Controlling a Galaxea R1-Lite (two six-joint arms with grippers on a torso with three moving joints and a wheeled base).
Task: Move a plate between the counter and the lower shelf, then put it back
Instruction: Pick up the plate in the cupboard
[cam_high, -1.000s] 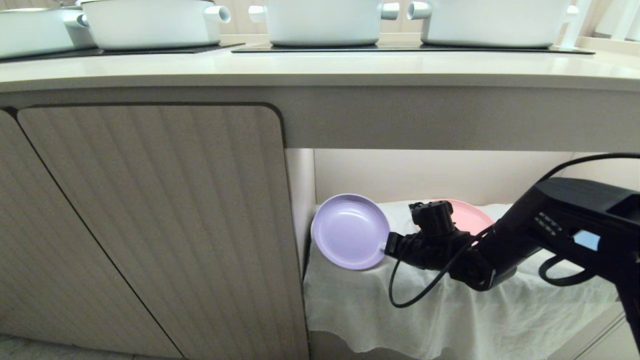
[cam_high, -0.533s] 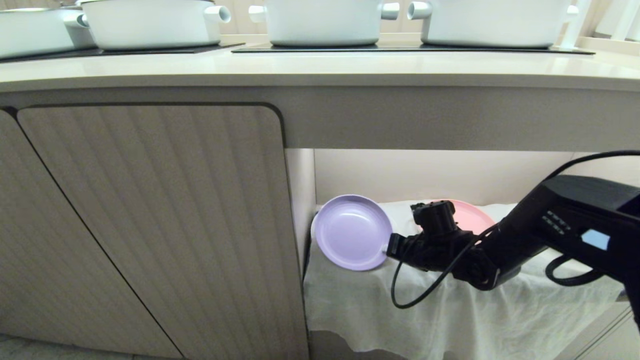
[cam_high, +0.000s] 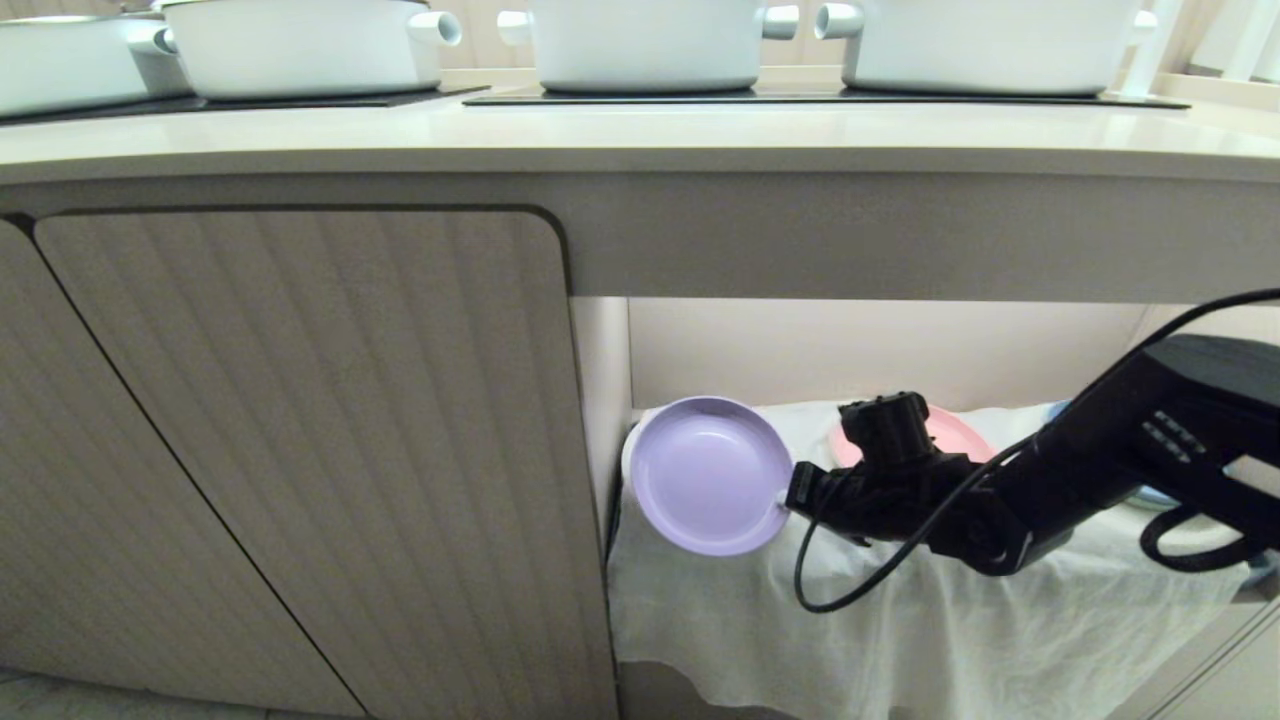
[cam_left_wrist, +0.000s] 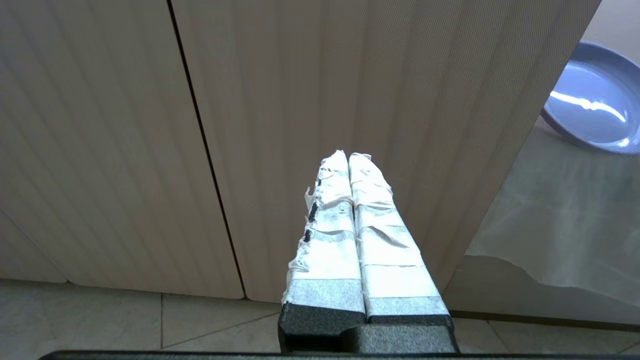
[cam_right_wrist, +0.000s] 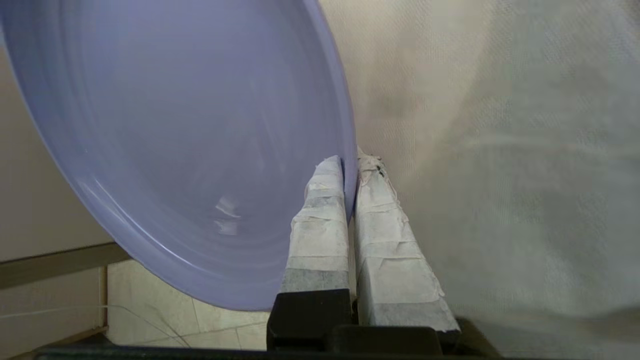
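The right gripper (cam_high: 785, 497) is pinching the right-hand rim of the plate (cam_high: 708, 476) between nearly closed taped fingers (cam_right_wrist: 320, 220), carrying it tilted at the left end of the lower shelf (cam_high: 900, 600), beside the cabinet door (cam_high: 300, 450). The left gripper (cam_left_wrist: 350, 165) (fingers pressed together, empty) is hanging by that door. The thin edge-grip is risking a slip, and the plate could be catching the underside of the counter (cam_high: 640, 140) on any rise.
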